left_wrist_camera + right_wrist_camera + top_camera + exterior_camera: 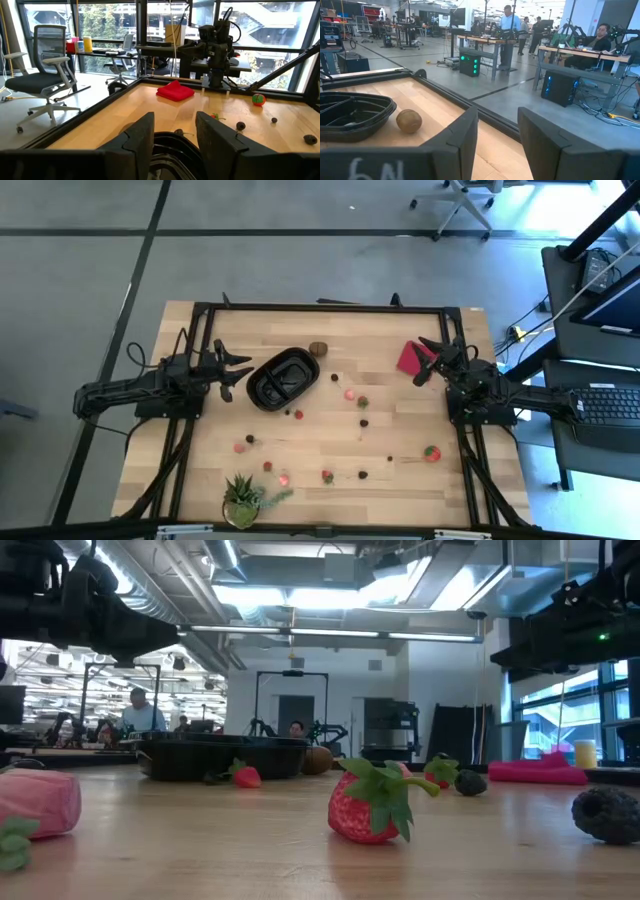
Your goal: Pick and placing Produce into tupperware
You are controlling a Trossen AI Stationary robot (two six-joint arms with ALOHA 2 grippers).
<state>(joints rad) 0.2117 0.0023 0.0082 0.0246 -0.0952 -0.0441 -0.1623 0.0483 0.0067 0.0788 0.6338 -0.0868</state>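
- High view: black tupperware [283,377] lying on the bench [400,435] toward the left, far half, no fruit visible inside it.
- Produce scattered well apart across the bench: a brown round piece [318,348] just beside the tray's far right end, a red piece [350,393] and a green-topped one [363,402] right of the tray, a dark berry [365,422] nearer, a larger red fruit [432,451] toward the right near edge.
- Left hand [236,367] just beside the tray's left end, fingers spread, holding nothing; left wrist view looking over the tray rim between parted fingers [140,135].
- Right hand [437,361] over the far right part of the bench, beside a flat red square [411,358], fingers parted and empty.
- Judged as the very start: nothing packed yet, picking not begun.
- Next move likely calls for reaching down onto one small piece, closing gently around it, then carrying it over a compartment.
- Pieces tiny and round, so probably prone to rolling away under a badly centred pinch.
- Green potted plant [241,498] at the near edge, not part of the job.
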